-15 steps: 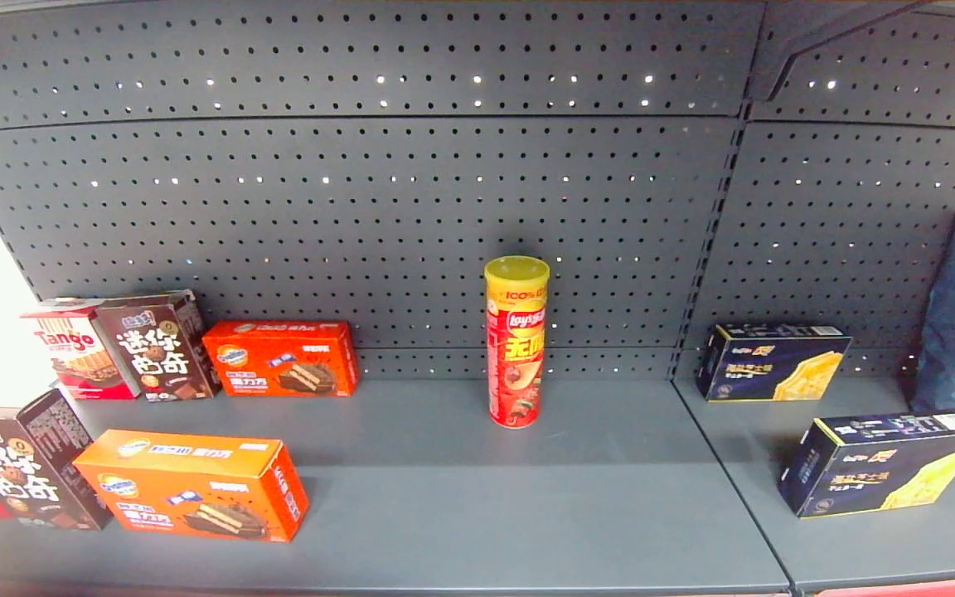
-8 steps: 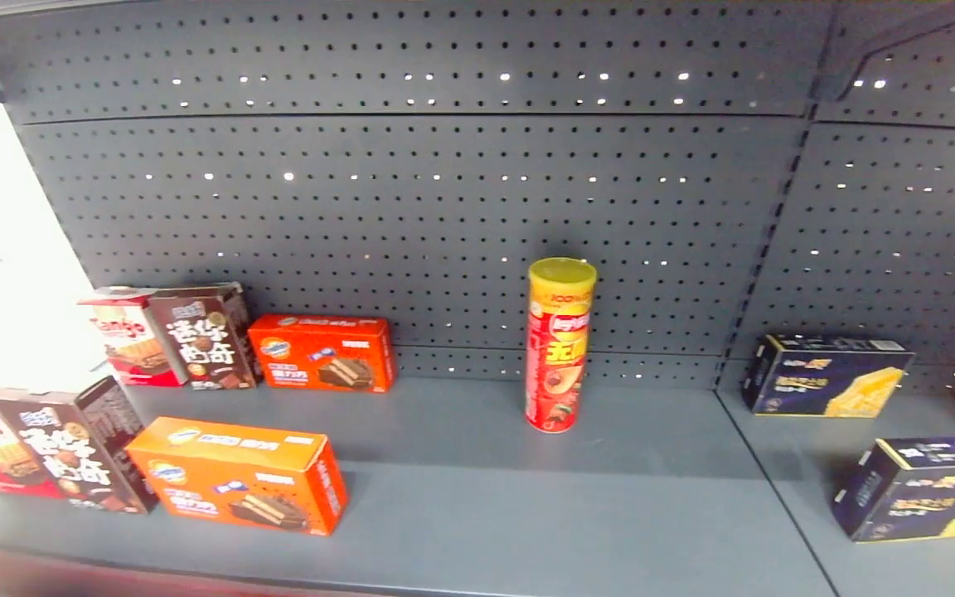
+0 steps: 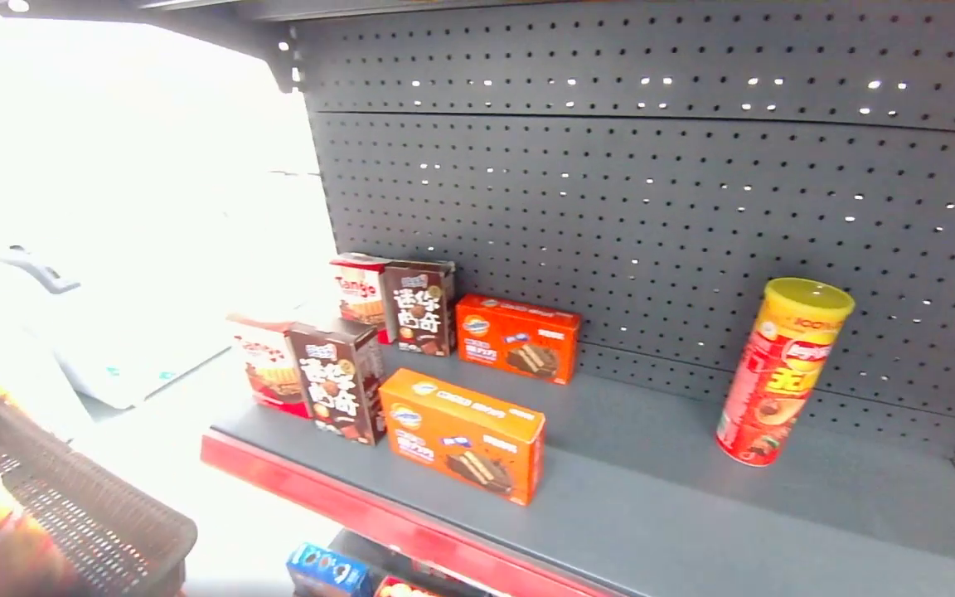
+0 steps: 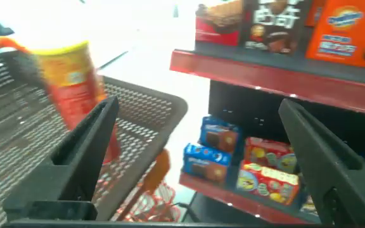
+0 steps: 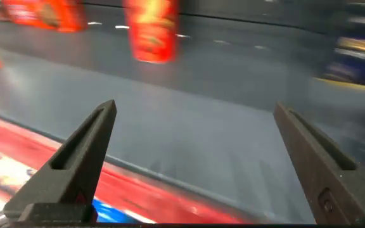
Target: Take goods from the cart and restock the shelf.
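At the far left, the dark mesh cart basket (image 3: 96, 506) holds a red and yellow cylindrical crisp can (image 4: 75, 85), the next item to restock. It stands roughly upright against the mesh with its yellow end up, so its long axis runs near vertical with a slight lean. The left gripper (image 4: 198, 152) hangs just beside the basket with its fingers (image 4: 84, 149) spread wide and nothing between them. That spread looks ready for a grasp across the can's round body.

To the right, the grey metal shelf (image 3: 652, 514) carries brown biscuit boxes (image 3: 336, 381) and orange wafer boxes (image 3: 465, 435) in two rows at its left end, faces forward for shoppers. Farther right, a second red crisp can (image 3: 784, 373) stands upright near the pegboard, lid up. The bare shelf beside it probably suits the cart can. The right gripper (image 5: 195, 158) hovers over the shelf's front edge, fingers wide and empty.
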### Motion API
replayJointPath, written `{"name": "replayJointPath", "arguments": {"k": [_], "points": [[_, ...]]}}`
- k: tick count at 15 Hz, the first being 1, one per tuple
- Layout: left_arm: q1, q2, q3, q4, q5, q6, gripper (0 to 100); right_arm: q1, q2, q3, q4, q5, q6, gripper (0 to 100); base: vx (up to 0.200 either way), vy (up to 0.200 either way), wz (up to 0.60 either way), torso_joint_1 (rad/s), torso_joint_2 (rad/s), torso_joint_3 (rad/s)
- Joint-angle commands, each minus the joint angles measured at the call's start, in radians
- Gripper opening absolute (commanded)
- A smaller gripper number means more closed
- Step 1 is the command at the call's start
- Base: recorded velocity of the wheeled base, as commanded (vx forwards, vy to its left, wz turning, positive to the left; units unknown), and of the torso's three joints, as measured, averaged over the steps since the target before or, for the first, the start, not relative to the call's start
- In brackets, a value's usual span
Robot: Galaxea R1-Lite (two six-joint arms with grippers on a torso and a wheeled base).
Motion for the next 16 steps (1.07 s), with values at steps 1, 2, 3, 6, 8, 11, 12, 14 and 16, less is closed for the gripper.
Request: {"name": "replayJointPath", "arguments": {"k": [1, 2, 3, 6, 8, 11, 12, 14, 16], "points": [[0.0, 0.0, 0.0, 0.0, 0.001, 0.0, 100, 0.0, 0.001, 0.0, 0.0, 0.0, 0.0, 100, 0.0, 0.0, 0.6, -0.002, 0.0, 0.007], [0.0, 0.0, 0.0, 0.0, 0.001, 0.0, 100, 0.0, 0.001, 0.0, 0.0, 0.0, 0.0, 100, 0.0, 0.0, 0.6, 0.002, 0.01, 0.002], [0.0, 0.0, 0.0, 0.0, 0.001, 0.0, 100, 0.0, 0.001, 0.0, 0.0, 0.0, 0.0, 100, 0.0, 0.0, 0.6, 0.002, 0.0, 0.002], [-0.002, 0.0, 0.0, 0.0, -0.002, 0.003, 100, 0.0, 0.001, 0.0, 0.0, 0.0, 0.001, 100, 0.0, 0.0, 0.6, 0.004, 0.01, 0.002], [0.0, 0.0, 0.0, 0.0, -0.001, 0.0, 100, 0.0, 0.001, 0.0, 0.0, 0.002, 0.001, 100, 0.0, 0.0, 0.3, -0.001, 0.01, 0.004], [0.0, 0.0, 0.0, 0.0, -0.004, 0.005, 100, 0.0, 0.001, 0.0, 0.0, 0.002, 0.001, 100, 0.0, 0.0, 0.0, 0.0, 0.0, 0.0], [0.0, 0.0, 0.0, 0.0, -0.004, 0.005, 100, 0.0, 0.001, 0.0, 0.0, 0.002, 0.001, 100, 0.0, 0.0, 0.0, 0.0, 0.0, 0.0], [0.0, 0.0, 0.0, 0.0, -0.002, 0.002, 100, 0.0, 0.001, 0.0, 0.0, 0.002, 0.001, 100, 0.0, 0.0, 0.0, 0.0, 0.0, 0.0], [0.0, 0.0, 0.0, 0.0, -0.002, 0.0, 100, 0.0, 0.001, 0.0, 0.0, 0.002, 0.001, 100, 0.0, 0.0, 0.0, 0.0, 0.0, 0.0]]}}
